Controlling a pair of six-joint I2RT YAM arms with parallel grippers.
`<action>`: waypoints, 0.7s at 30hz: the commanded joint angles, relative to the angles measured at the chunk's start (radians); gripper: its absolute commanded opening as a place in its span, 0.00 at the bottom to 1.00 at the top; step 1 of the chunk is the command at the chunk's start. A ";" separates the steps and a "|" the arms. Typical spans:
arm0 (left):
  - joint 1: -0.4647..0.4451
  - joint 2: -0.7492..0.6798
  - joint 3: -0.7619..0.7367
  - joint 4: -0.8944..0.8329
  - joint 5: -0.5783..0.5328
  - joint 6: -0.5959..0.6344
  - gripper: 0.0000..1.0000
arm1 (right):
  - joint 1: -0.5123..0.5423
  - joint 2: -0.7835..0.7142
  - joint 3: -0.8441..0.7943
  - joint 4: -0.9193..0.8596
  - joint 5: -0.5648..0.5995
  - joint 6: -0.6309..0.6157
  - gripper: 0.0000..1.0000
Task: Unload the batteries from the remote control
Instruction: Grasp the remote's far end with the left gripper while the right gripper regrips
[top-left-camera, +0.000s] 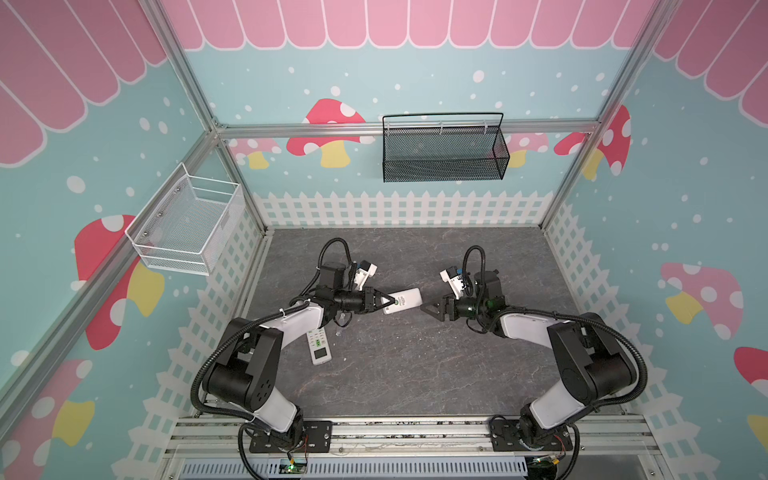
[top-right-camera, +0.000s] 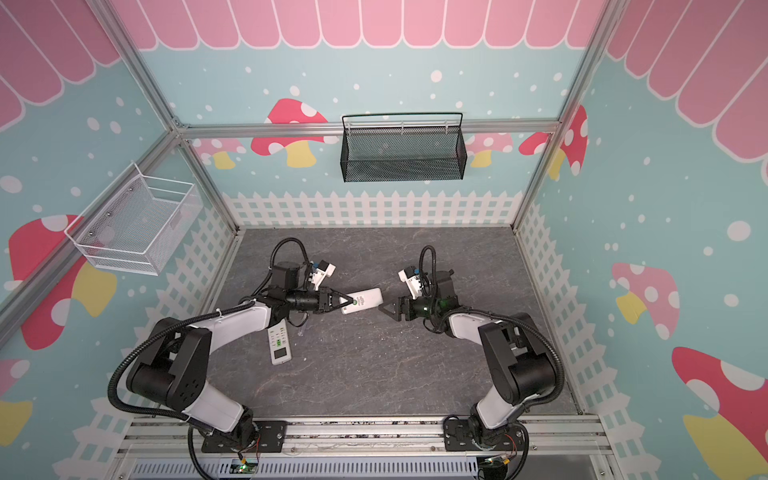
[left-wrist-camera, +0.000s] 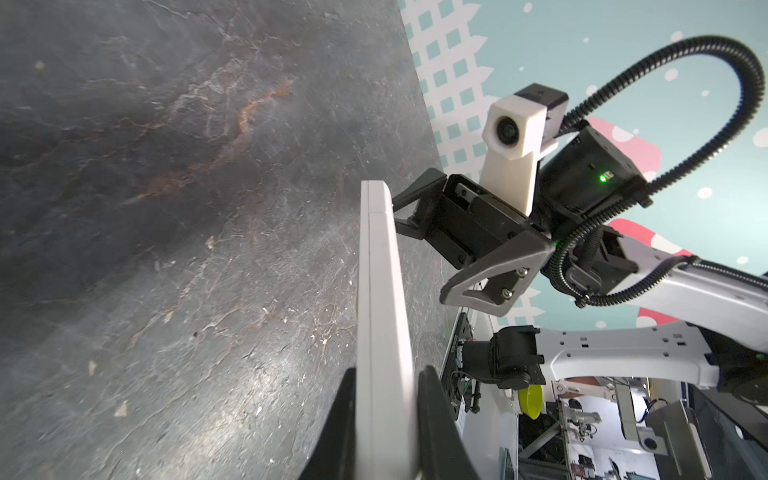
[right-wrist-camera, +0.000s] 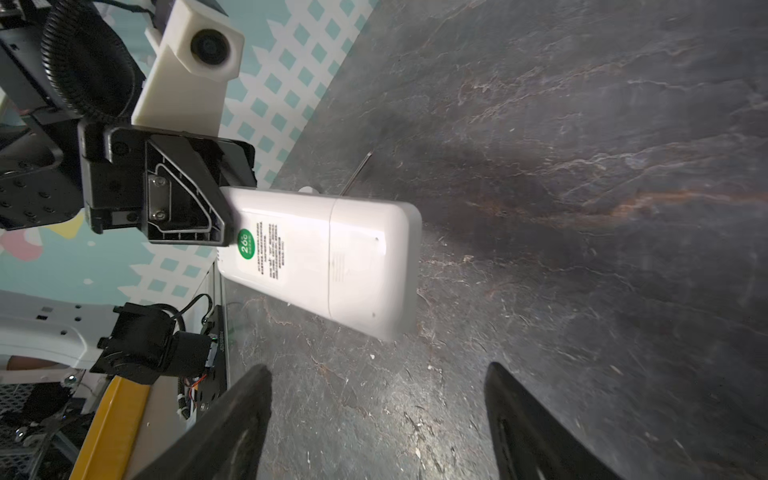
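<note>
Remote clamped in left tool, right tool parted, just beside

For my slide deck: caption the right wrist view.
Left tool grips a white remote, label side showing, cover shut; right tool open nearby.

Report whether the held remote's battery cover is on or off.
On. In the right wrist view the cover sits flush on the back of the remote, its seam closed.

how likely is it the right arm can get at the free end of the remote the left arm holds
Probably yes: the right gripper faces the remote with fingers apart, nothing between them, and the left gripper clamps only its other end.
</note>
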 joint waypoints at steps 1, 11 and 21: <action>-0.039 0.023 0.038 -0.033 0.059 0.079 0.00 | 0.003 0.049 0.012 0.134 -0.103 0.075 0.75; -0.054 0.029 0.073 -0.107 0.019 0.100 0.00 | 0.016 0.089 0.021 0.181 -0.170 0.087 0.53; -0.053 0.017 0.060 -0.089 -0.012 0.074 0.00 | 0.027 0.091 0.001 0.169 -0.161 0.071 0.39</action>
